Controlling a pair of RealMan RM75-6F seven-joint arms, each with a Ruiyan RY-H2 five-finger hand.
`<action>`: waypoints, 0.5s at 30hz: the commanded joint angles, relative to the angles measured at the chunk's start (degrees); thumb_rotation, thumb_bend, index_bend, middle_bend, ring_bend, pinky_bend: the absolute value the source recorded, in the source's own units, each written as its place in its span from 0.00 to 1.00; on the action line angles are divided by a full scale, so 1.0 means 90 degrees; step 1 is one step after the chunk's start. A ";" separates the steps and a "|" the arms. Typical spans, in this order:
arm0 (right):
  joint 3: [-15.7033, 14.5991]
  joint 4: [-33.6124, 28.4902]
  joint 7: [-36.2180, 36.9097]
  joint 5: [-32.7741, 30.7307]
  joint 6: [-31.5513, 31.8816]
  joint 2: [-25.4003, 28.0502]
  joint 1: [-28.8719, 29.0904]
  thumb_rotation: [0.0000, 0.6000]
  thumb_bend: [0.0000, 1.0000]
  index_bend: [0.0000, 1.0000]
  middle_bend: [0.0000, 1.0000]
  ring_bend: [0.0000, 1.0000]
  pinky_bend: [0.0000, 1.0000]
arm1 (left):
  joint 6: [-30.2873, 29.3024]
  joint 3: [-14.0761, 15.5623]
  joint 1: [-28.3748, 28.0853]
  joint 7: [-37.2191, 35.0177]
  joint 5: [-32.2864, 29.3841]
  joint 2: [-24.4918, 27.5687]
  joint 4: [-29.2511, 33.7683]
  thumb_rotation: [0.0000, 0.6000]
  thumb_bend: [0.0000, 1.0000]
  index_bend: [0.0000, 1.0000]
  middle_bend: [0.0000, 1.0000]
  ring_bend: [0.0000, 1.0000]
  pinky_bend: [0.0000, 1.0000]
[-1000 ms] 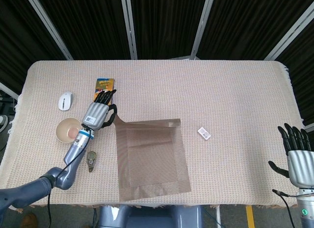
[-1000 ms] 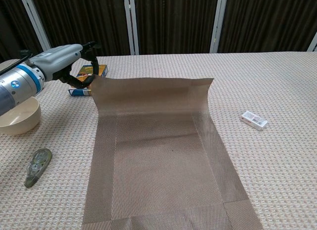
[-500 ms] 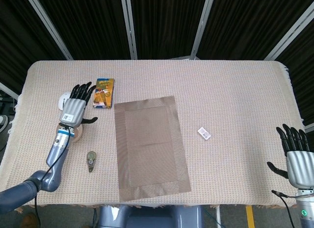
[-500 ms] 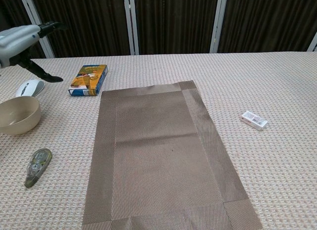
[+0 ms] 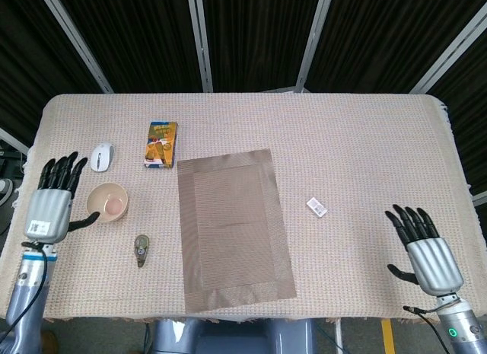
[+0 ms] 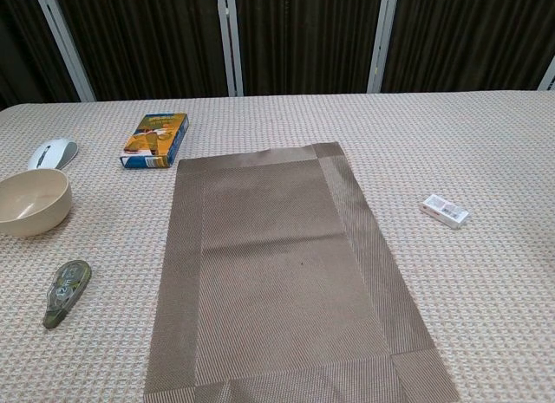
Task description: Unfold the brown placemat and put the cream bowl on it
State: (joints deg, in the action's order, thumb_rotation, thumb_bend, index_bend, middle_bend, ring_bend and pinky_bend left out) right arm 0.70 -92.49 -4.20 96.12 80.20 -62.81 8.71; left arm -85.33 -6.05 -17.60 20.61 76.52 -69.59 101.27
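Observation:
The brown placemat (image 5: 233, 223) (image 6: 282, 272) lies flat and fully spread in the middle of the table. The cream bowl (image 5: 107, 202) (image 6: 32, 202) stands upright on the cloth to the mat's left, apart from it. My left hand (image 5: 52, 205) hovers just left of the bowl at the table's left edge, fingers spread, holding nothing. My right hand (image 5: 424, 251) is at the front right corner, fingers also spread and empty. Neither hand shows in the chest view.
A white mouse (image 5: 101, 157) (image 6: 52, 152) and an orange-blue box (image 5: 160, 144) (image 6: 155, 139) lie behind the bowl. A correction-tape dispenser (image 5: 141, 250) (image 6: 65, 291) lies in front of it. A small white eraser (image 5: 316, 207) (image 6: 445, 211) sits right of the mat.
My left hand let go of the mat's far edge, the mat fell flat, and the hand drew back left past the bowl. My right hand shifted down and inward.

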 commanded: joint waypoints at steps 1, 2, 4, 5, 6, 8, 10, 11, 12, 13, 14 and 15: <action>-0.0227 -0.0084 -0.0083 0.0368 -0.0615 0.0029 0.0418 1.00 0.00 0.00 0.00 0.00 0.00 | -0.0187 0.0268 0.0309 0.0374 -0.0048 0.0327 0.0437 1.00 0.00 0.00 0.00 0.00 0.00; -0.0269 -0.0120 -0.0184 0.0425 -0.0959 -0.0024 0.0607 1.00 0.00 0.00 0.00 0.00 0.00 | -0.0201 0.0295 0.0350 0.0434 -0.0039 0.0393 0.0526 1.00 0.00 0.00 0.00 0.00 0.00; -0.0279 -0.0163 -0.0275 0.0425 -0.1210 -0.0076 0.0752 1.00 0.00 0.00 0.00 0.00 0.00 | -0.0255 0.0300 0.0401 0.0481 -0.0024 0.0413 0.0558 1.00 0.00 0.00 0.00 0.00 0.00; -0.0312 -0.0187 -0.0376 0.0497 -0.1463 -0.0174 0.0908 1.00 0.00 0.00 0.00 0.00 0.00 | -0.0260 0.0328 0.0450 0.0499 -0.0047 0.0450 0.0617 1.00 0.00 0.00 0.00 0.00 0.00; -0.0323 -0.0189 -0.0439 0.0515 -0.1597 -0.0230 0.0991 1.00 0.00 0.00 0.00 0.00 0.00 | -0.0255 0.0341 0.0478 0.0494 -0.0056 0.0490 0.0669 1.00 0.00 0.00 0.00 0.00 0.00; -0.0386 -0.0190 -0.0627 0.0648 -0.1907 -0.0376 0.1193 1.00 0.00 0.00 0.00 0.00 0.00 | -0.0305 0.0338 0.0548 0.0475 -0.0056 0.0583 0.0734 1.00 0.00 0.00 0.00 0.00 0.00; -0.0433 -0.0148 -0.0740 0.0791 -0.2081 -0.0525 0.1344 1.00 0.00 0.00 0.00 0.00 0.00 | -0.0350 0.0334 0.0606 0.0436 -0.0042 0.0650 0.0758 1.00 0.00 0.00 0.00 0.00 0.00; -0.0469 -0.0097 -0.0749 0.0913 -0.2165 -0.0644 0.1448 1.00 0.00 0.00 0.00 0.00 0.00 | -0.0357 0.0335 0.0640 0.0397 -0.0044 0.0694 0.0785 1.00 0.00 0.00 0.00 0.00 0.00; -0.0495 -0.0027 -0.0694 0.1039 -0.2179 -0.0754 0.1527 1.00 0.00 0.01 0.00 0.00 0.00 | -0.0358 0.0334 0.0663 0.0358 -0.0049 0.0732 0.0816 1.00 0.00 0.00 0.00 0.00 0.00; -0.0527 0.0086 -0.0598 0.1195 -0.2158 -0.0876 0.1609 1.00 0.00 0.03 0.00 0.00 0.00 | -0.0348 0.0331 0.0678 0.0323 -0.0049 0.0768 0.0844 1.00 0.00 0.00 0.00 0.00 0.00; -0.0570 0.0227 -0.0480 0.1357 -0.2133 -0.0991 0.1694 1.00 0.00 0.05 0.00 0.00 0.00 | -0.0337 0.0325 0.0693 0.0254 -0.0043 0.0813 0.0888 1.00 0.00 0.00 0.00 0.00 0.00; -0.0610 0.0358 -0.0369 0.1465 -0.2104 -0.1075 0.1756 1.00 0.00 0.06 0.00 0.00 0.00 | -0.0324 0.0321 0.0703 0.0193 -0.0026 0.0852 0.0917 1.00 0.00 0.00 0.00 0.00 0.00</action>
State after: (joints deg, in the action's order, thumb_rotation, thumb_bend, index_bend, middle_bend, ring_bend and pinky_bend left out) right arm -3.81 -91.46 -9.19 106.97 61.32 -70.42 22.88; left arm -88.36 -3.12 -11.47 22.76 76.20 -62.28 109.16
